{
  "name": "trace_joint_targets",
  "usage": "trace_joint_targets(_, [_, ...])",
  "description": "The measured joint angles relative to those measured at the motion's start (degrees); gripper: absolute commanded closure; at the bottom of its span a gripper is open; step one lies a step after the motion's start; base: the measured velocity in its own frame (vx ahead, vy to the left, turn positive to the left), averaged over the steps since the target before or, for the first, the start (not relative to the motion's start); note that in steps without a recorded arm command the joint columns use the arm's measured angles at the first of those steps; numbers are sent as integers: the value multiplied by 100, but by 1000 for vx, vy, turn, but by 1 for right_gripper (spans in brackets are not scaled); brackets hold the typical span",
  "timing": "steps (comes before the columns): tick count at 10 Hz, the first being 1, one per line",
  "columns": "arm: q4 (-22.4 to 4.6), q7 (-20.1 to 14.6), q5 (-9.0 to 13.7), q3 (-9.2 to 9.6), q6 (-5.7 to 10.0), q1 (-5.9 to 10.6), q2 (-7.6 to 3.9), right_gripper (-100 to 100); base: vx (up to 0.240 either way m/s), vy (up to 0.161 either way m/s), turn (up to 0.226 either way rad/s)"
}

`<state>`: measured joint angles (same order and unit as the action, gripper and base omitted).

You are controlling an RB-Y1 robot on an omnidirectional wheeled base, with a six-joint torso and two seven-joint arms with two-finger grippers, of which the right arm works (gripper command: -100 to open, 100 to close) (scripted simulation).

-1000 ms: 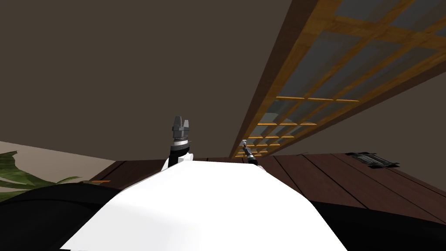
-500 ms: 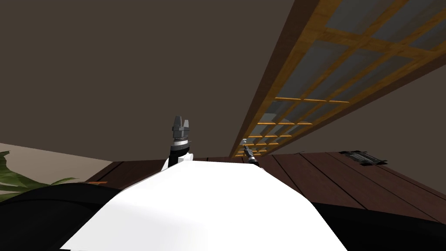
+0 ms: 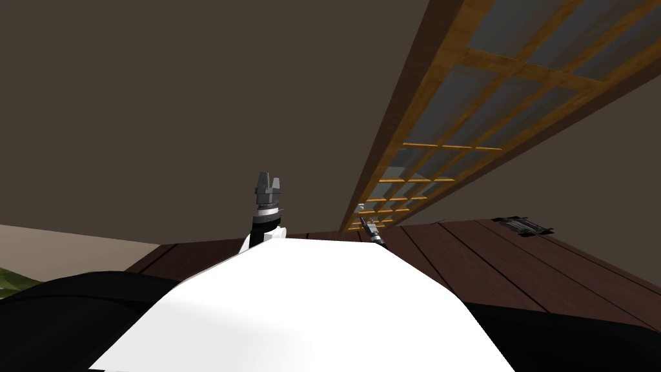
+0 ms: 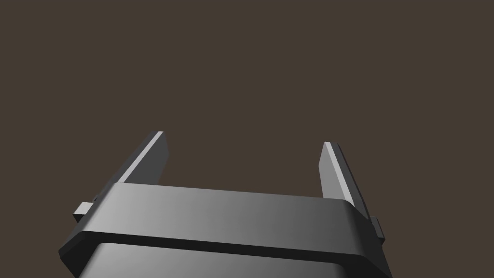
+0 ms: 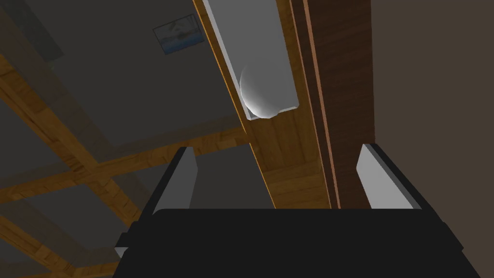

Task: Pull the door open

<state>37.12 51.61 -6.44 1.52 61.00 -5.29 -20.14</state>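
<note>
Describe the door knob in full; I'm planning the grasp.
The knob is a smooth, plain grey dome with no visible markings. It sits at one end of a long, pale grey plate fixed to the wooden stile, next to the glass panes. Nothing touches it. The right claw is open and short of it, with the knob ahead between the fingers.

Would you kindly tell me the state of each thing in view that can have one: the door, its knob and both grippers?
door, looks shut, its wooden edge lying close along the dark frame.
knob, ungripped, nothing touching it.
right gripper, open, the knob ahead of its fingertips and not between them.
left gripper, open, holding nothing, facing a flat brown surface.
</note>
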Motion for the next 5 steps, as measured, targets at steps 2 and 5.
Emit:
trace_joint_targets(2, [-27, 253, -35, -16, 105, -63, -45, -100, -21, 14, -50])
trace_joint_targets(5, [47, 664, -108, -47, 235, -235, -143, -100, -27, 15, -54])
